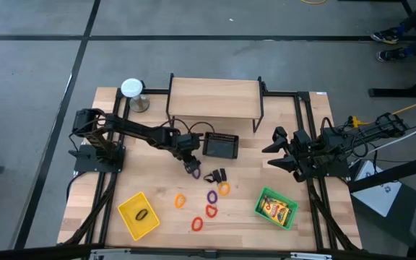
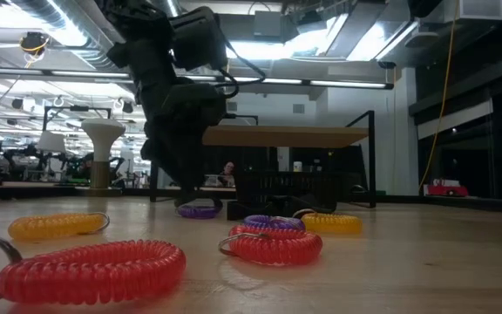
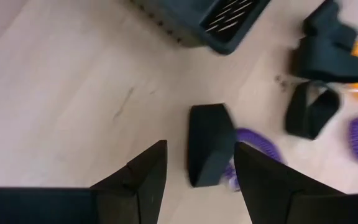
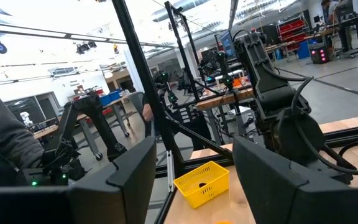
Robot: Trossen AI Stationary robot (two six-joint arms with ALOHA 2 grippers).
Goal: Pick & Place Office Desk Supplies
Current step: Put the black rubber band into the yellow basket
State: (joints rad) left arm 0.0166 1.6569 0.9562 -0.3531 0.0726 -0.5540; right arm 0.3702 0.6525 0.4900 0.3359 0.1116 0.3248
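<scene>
The light wooden table top (image 1: 157, 137) carries a raised wooden shelf on a black frame (image 1: 213, 97) at the far middle, w/ a black mesh basket (image 1: 221, 146) just in front of it. A yellow plastic tray (image 1: 139, 214) sits near-left holding one small dark ring, a green plastic tray (image 1: 276, 207) near-right holding the flat yellow crayon-like packs. The left arm reaches from the far-left corner across to table centre; the left gripper (image 1: 192, 168) hangs low over the wood just near-left of the basket, fingers spread apart & nothing between them yet. Key relation: in the left wrist view a small black clip (image 3: 209, 149) lies straight ahead of the gap between the two fingers, its long axis running roughly along the reach direction, so the fingers already stand either side of its narrow width; prob. only a short drop forward is needed. It rests partly on a purple coiled ring (image 3: 253, 149), touching, so a grab may snag both. Two more black clips (image 1: 217, 175) lie just right of it, then the orange, purple & red coiled rings (image 1: 211, 209) toward the near edge. The right gripper (image 1: 276, 150) waits at the right side, fingers open & empty, well apart from the clip; left arm is clearly the nearer one.
</scene>
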